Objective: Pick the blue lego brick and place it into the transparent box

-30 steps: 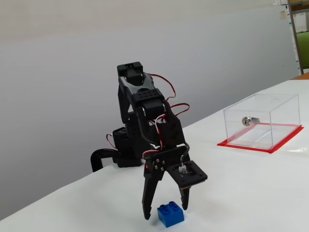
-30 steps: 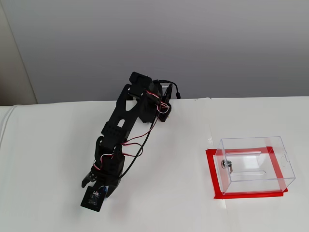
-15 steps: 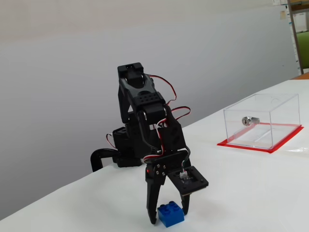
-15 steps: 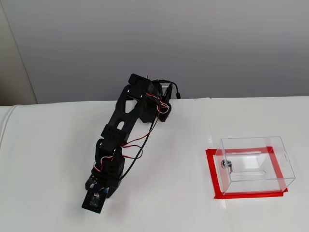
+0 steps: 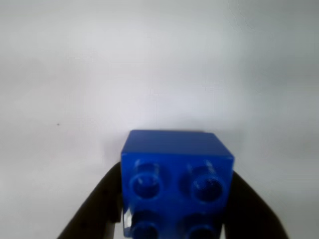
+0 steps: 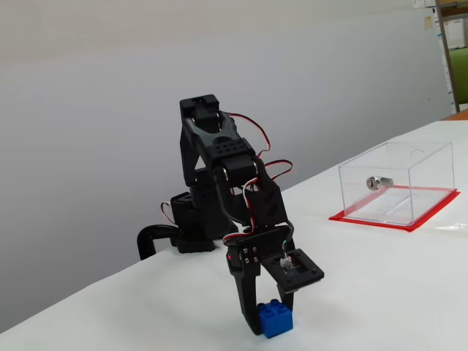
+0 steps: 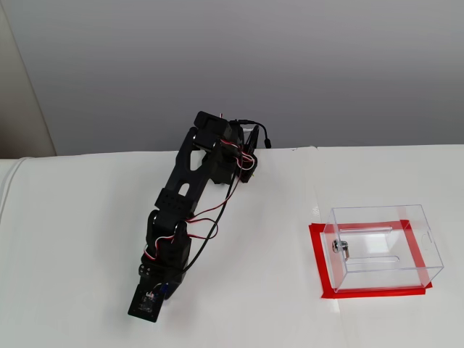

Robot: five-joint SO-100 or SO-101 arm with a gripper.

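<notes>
The blue lego brick (image 5: 177, 174) fills the lower middle of the wrist view, studs facing the camera, with a black finger pressed against each side. My gripper (image 5: 177, 172) is shut on it. In a fixed view the gripper (image 6: 267, 322) points straight down and the brick (image 6: 275, 319) sits at table level between its fingers. In the other fixed view the gripper (image 7: 148, 301) hides nearly all of the brick. The transparent box (image 6: 398, 183) stands far to the right on its red sheet (image 6: 351, 217), with a silver lock (image 6: 375, 182) on it. The box (image 7: 380, 246) is empty.
The arm's base (image 6: 190, 227) is clamped at the back edge of the white table (image 6: 380, 292), in front of a grey wall. Bare table (image 7: 246, 290) lies between gripper and box.
</notes>
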